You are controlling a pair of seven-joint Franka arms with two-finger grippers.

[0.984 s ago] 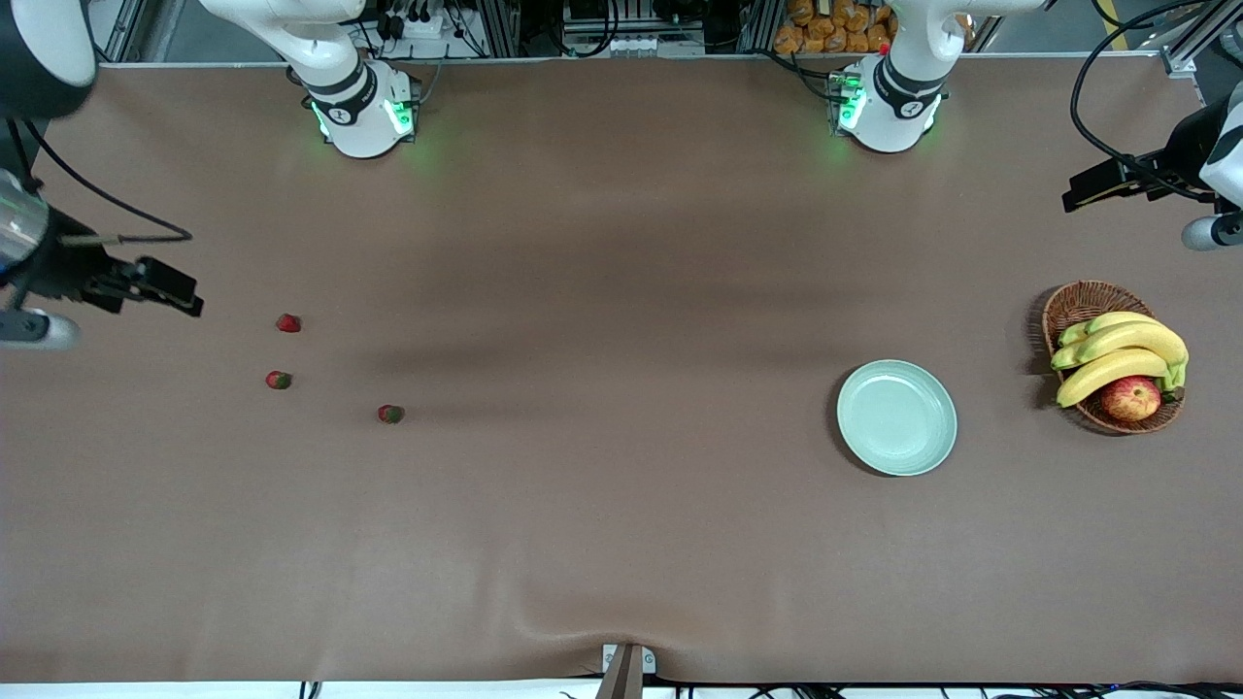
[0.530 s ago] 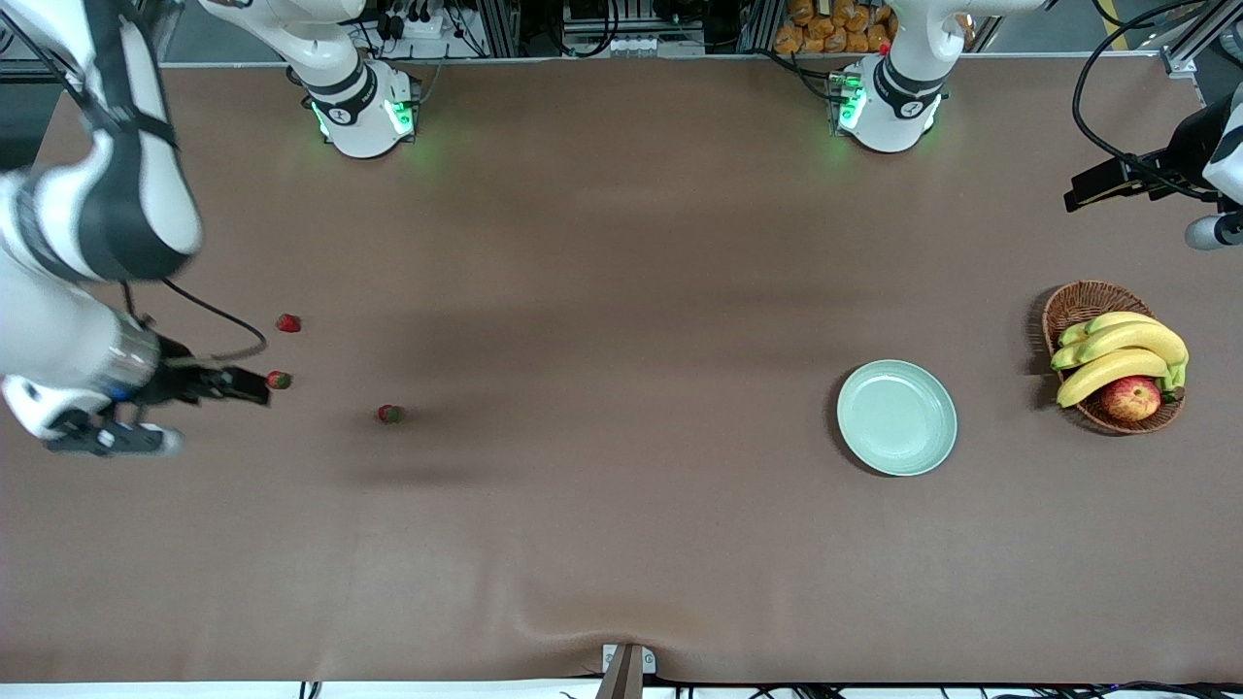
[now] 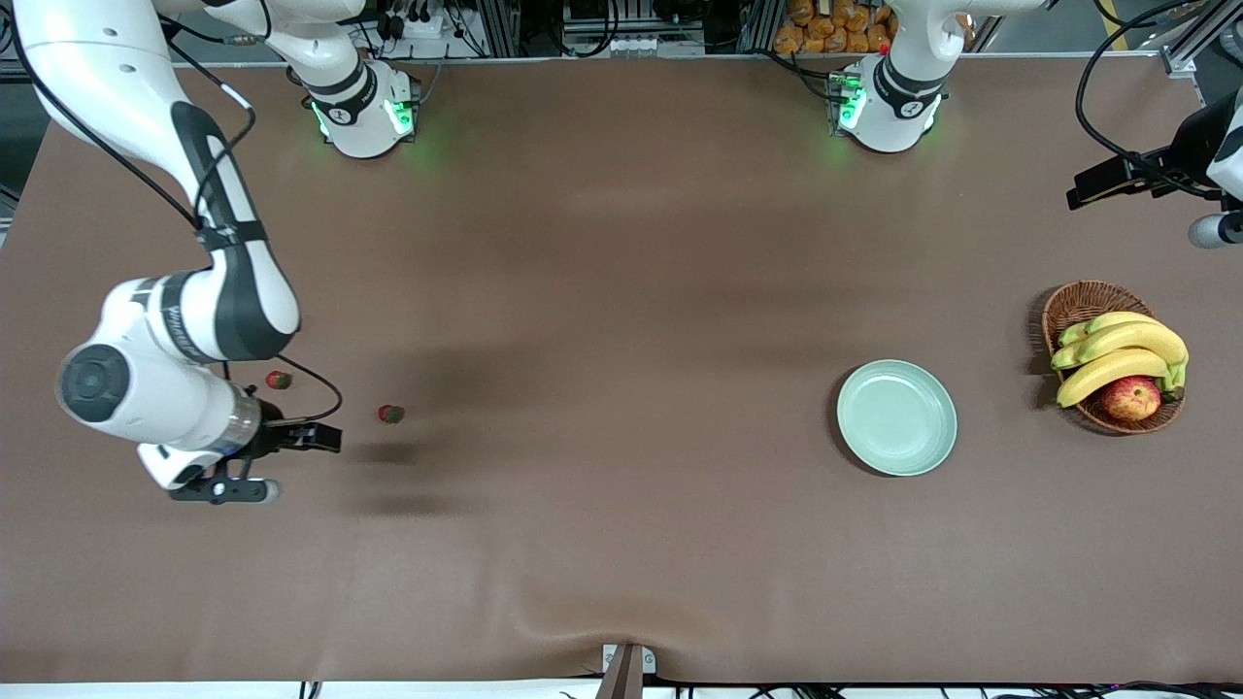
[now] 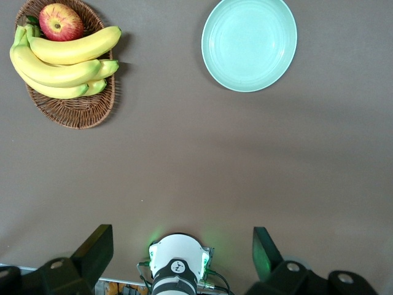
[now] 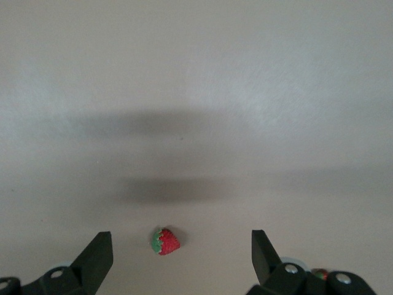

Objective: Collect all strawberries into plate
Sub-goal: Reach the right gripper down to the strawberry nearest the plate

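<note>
Front view showed the right gripper [image 3: 320, 439] wide open and empty near a strawberry [image 3: 390, 415]; another strawberry [image 3: 279, 380] lay close by. The left gripper [image 3: 1092, 184] waited, open, well apart from the empty plate [image 3: 896, 417].

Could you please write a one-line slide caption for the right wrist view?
Open right gripper above the brown table, a single strawberry lying between its fingers.
</note>
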